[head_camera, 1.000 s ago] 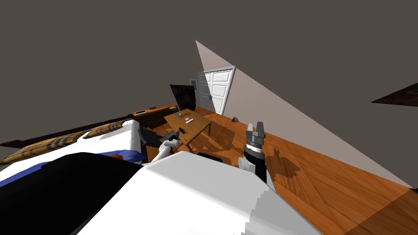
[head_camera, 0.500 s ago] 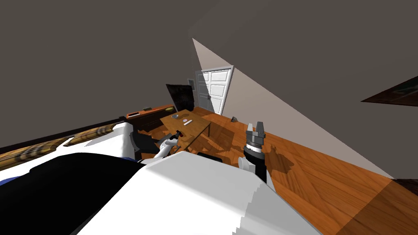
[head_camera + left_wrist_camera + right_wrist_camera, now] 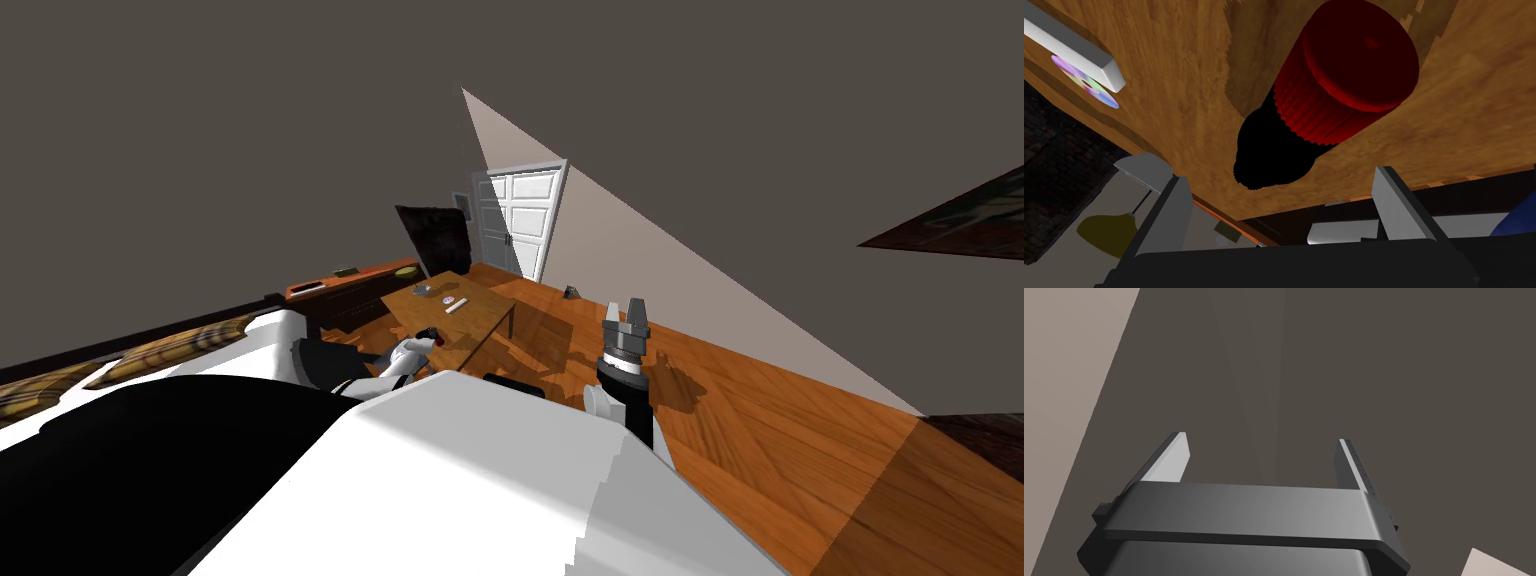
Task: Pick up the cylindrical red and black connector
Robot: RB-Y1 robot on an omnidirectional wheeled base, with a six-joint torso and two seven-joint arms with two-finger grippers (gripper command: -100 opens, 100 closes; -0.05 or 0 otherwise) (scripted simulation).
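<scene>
The connector [image 3: 1324, 100] is a ribbed cylinder, red at one end and black at the other, lying on the wooden table [image 3: 1174, 75]. My left gripper [image 3: 1280, 176] is open. Its fingers [image 3: 1174, 205] stand either side of the black end, just short of it and not touching. In the head view the connector [image 3: 437, 340] shows as a small red spot at the table's near corner, right at my left gripper [image 3: 428, 338]. My right gripper [image 3: 625, 312] is open with nothing between its fingers, raised above the floor to the right of the table.
Further along the table [image 3: 490, 315] lie a white bar [image 3: 456, 307], a shiny disc [image 3: 447, 299] and a small grey thing [image 3: 423, 291]. A bed [image 3: 250, 335] lies to the left and a low sideboard [image 3: 350, 275] behind. A white door [image 3: 525, 215] stands beyond.
The whole head view has slid left, so I have turned or moved. My left hand has come closer to the connector at the table's corner. The right arm holds still.
</scene>
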